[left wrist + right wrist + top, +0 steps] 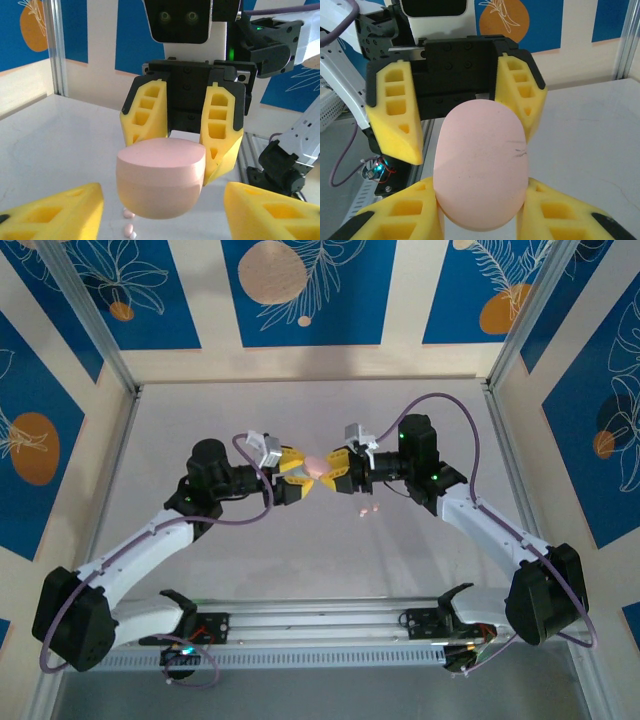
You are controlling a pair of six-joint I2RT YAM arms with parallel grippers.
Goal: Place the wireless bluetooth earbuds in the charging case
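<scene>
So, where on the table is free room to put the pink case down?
Crowded: the centre, where the right gripper holds the pink case inside the open left gripper, pink earbuds lying just nearer. Bare: the far table up to the back wall, and the near patch between the left arm and right arm, down to the rail.
</scene>
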